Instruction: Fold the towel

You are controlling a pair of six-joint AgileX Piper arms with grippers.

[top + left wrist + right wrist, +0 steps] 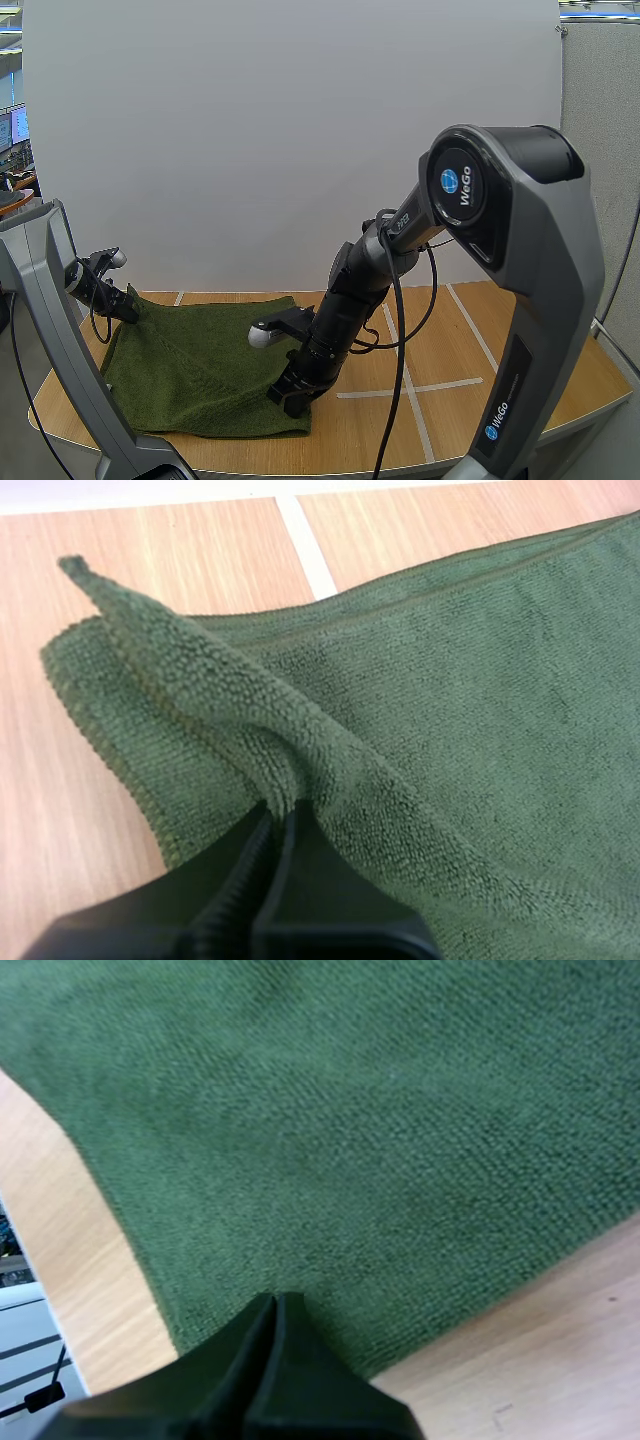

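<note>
My left pincer point(283, 815) is clamped on a ridge of the green towel point(480, 680) near one corner, and the cloth rises in a fold to the tips. From above, this pincer point(128, 305) holds the towel's point(200, 370) far left corner just off the wooden bench point(450, 340), while the rest lies spread on the left half. My right pincer point(277, 1305) has its fingers pressed together, tips touching the towel point(380, 1110) close to its edge, beside bare bench point(560, 1340). From above it point(290, 395) sits at the near right corner.
</note>
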